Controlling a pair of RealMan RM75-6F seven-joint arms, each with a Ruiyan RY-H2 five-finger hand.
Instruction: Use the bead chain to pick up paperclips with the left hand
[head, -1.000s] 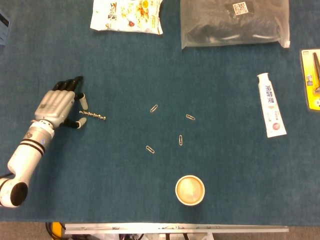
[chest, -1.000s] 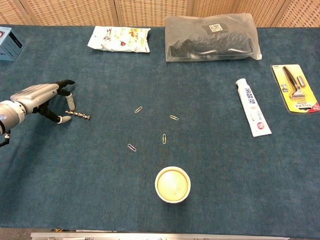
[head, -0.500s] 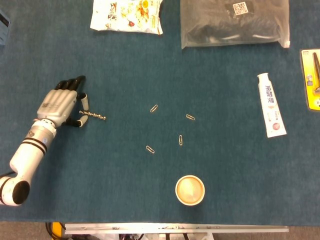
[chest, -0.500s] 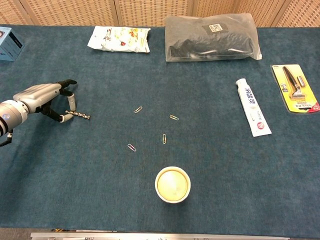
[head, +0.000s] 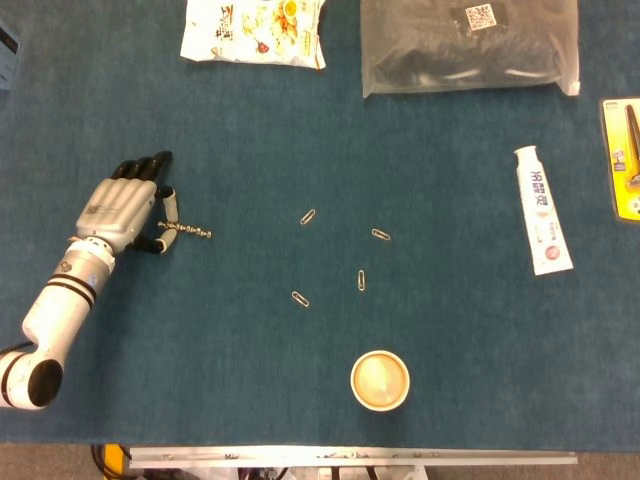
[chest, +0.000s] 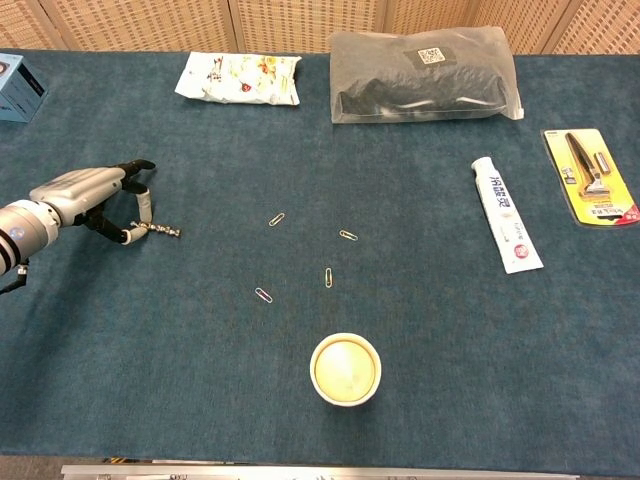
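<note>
Bead chain is shown lying straight on the blue tabletop, well to the left of the paper cup and further from the camera than it. Its near end is met by the thumb and a white-tipped finger of the left hand, which are closed toward each other around that end; whether the chain is actually pinched or merely touched cannot be told from either view. The remaining dark fingers are extended and held together, pointing away from the camera. The rest of the chain is seen resting flat on the cloth, pointing toward the paperclips.

Four paperclips are scattered between the chain and the cup, all apart from one another: one furthest from the cup, one directly beyond the cup, one nearest to the cup, and one to the cup's upper left.

Right of the cup, and further back, a toothpaste tube is laid lengthwise, with a packaged razor beyond it at the table edge. Far behind the cup a clear bag of dark contents and a snack packet are placed side by side. A blue box is seen at the far left corner.
</note>
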